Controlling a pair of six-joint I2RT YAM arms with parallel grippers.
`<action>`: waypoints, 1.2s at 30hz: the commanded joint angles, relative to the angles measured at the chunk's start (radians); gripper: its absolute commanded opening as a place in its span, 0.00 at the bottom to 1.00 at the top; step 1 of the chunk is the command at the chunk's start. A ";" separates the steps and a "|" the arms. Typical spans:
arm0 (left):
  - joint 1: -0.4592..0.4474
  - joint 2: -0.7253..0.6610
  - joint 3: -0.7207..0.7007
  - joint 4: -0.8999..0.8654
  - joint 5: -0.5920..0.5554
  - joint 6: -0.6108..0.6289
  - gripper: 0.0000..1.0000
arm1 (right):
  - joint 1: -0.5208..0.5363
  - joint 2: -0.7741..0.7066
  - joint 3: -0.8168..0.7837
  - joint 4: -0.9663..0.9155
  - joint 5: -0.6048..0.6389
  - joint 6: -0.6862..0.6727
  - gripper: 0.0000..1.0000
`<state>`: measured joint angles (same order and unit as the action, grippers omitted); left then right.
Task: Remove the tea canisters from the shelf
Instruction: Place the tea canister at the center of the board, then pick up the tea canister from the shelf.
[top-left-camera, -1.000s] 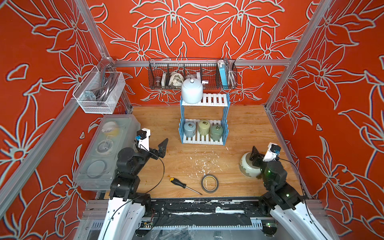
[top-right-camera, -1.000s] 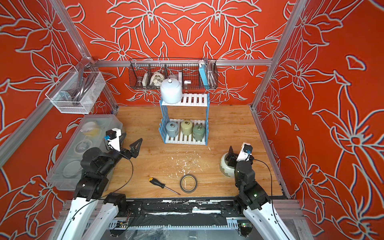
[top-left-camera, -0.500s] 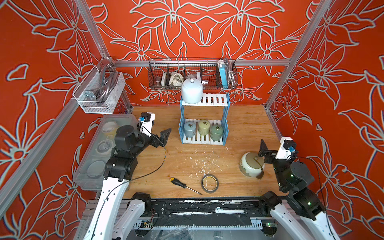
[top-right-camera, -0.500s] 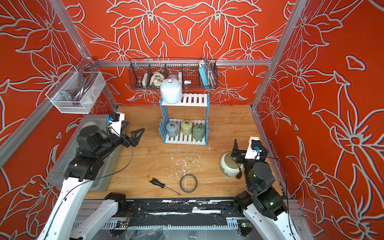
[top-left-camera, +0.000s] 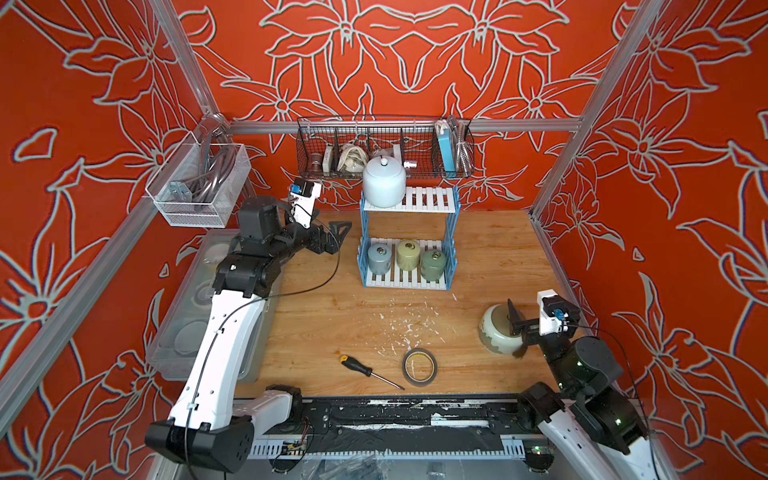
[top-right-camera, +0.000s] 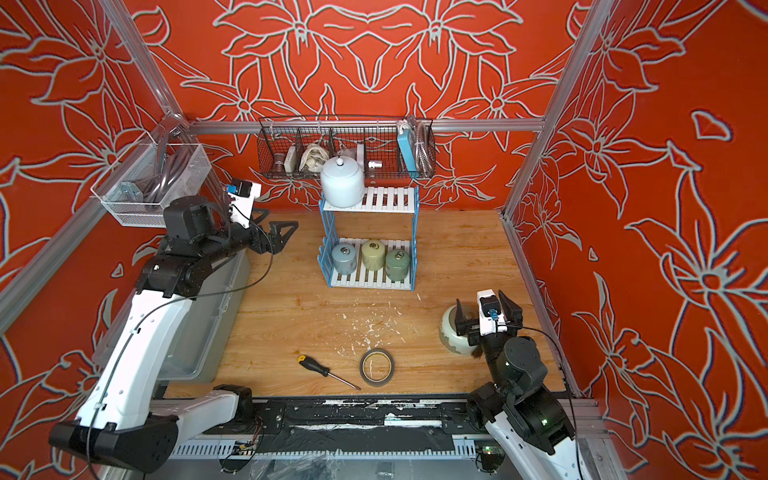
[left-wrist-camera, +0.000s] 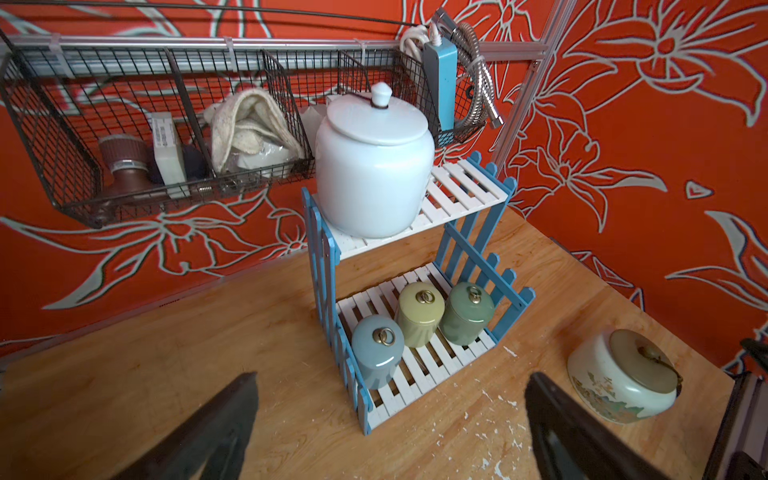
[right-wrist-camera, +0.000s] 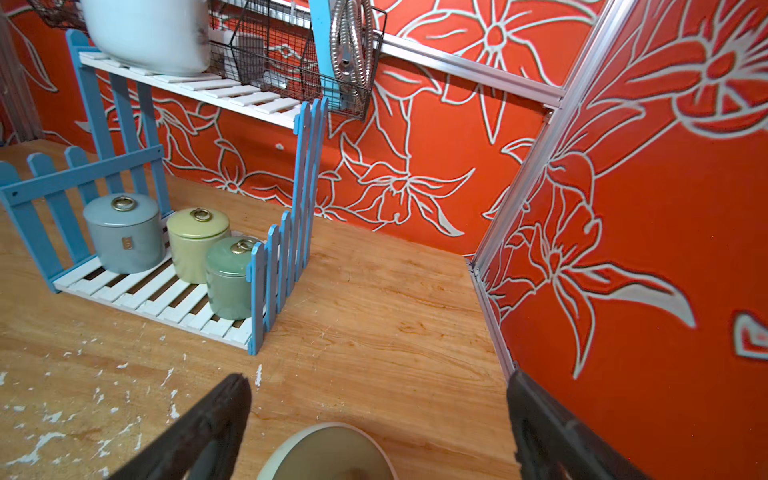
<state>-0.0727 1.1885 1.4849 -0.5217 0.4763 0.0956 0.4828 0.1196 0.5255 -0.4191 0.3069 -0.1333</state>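
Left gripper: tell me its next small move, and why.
Probably ease the left gripper forward toward the white jar on the shelf's top board. Its jaws stand open and empty, raised off the table, and the left wrist view faces that jar. The cream jar already sits on the table; the three small jars are on the lower board.

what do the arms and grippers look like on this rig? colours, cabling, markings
Matching pair: left arm and right arm have white shells and black joints. The left gripper and the right gripper carry black wedge-shaped fingers. White wrist camera block with blue connector on each. Thin black cable loops outside each arm. No readable markings.
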 joint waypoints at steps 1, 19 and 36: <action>-0.018 0.054 0.090 -0.034 0.011 0.015 0.99 | -0.001 -0.019 -0.024 0.024 -0.045 0.004 0.99; -0.108 0.554 0.710 -0.148 -0.068 0.017 0.95 | -0.008 -0.048 -0.054 0.048 -0.074 -0.011 0.99; -0.141 0.956 1.179 -0.161 -0.064 0.026 0.79 | -0.024 -0.043 -0.052 0.039 -0.082 -0.020 0.99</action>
<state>-0.2070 2.1117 2.6072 -0.6765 0.4068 0.1139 0.4690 0.0803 0.4812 -0.3889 0.2333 -0.1444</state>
